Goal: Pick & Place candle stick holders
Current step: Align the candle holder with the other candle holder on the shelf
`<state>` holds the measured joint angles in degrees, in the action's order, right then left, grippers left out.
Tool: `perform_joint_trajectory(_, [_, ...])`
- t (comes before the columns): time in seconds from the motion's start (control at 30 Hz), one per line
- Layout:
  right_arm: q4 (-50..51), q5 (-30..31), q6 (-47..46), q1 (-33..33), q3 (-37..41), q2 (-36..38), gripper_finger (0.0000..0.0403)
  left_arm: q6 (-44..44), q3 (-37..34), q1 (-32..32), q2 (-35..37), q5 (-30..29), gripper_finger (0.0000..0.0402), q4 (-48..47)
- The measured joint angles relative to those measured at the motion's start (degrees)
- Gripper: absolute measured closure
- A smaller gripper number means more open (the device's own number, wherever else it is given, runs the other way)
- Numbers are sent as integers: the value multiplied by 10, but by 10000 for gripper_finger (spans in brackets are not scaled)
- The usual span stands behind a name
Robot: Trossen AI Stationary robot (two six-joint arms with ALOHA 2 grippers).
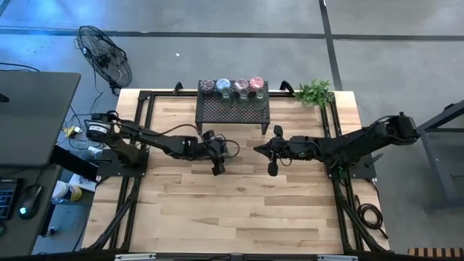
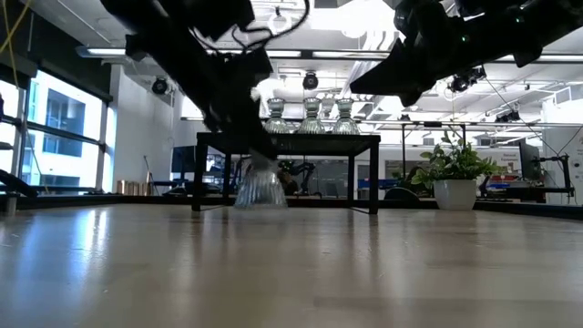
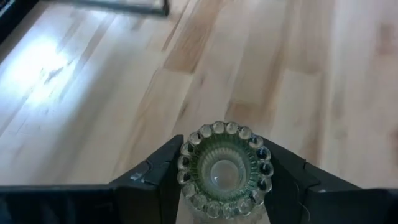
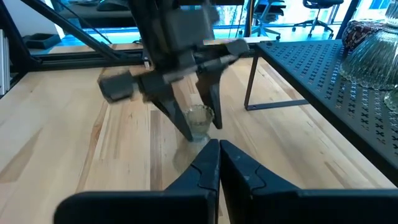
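My left gripper (image 1: 217,165) is at the table's middle, in front of the black mesh rack (image 1: 233,110), shut on a clear green-tinted candle stick holder (image 3: 224,168) with a beaded rim. The holder also shows in the low view (image 2: 260,187) and the right wrist view (image 4: 199,120). Several more holders (image 1: 232,88) stand in a row along the rack's far edge. My right gripper (image 1: 273,168) hangs shut and empty to the right of the left one, above the table. My left gripper pinches the holder between its two fingers (image 3: 158,177), one on each opposite side of the beaded rim (image 3: 186,163). The fingers come from above, pointing down. The holder stays upright, mouth up, low over the wood; I cannot tell whether its base touches the table.
The rack stands at the table's far middle. A potted green plant (image 1: 315,93) sits at the far right corner. A black frame (image 1: 145,116) runs along the table's edges. Bare wood (image 1: 239,210) lies nearer the front edge.
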<state>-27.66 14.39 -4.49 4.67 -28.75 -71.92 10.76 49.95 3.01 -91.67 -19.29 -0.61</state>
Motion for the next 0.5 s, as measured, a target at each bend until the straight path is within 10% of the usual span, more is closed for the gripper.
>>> perform_joint_trajectory(0.5, [8, 0, 0, 0, 0, 0, 401, 19, 51, -6, 250, -98, 240, -220])
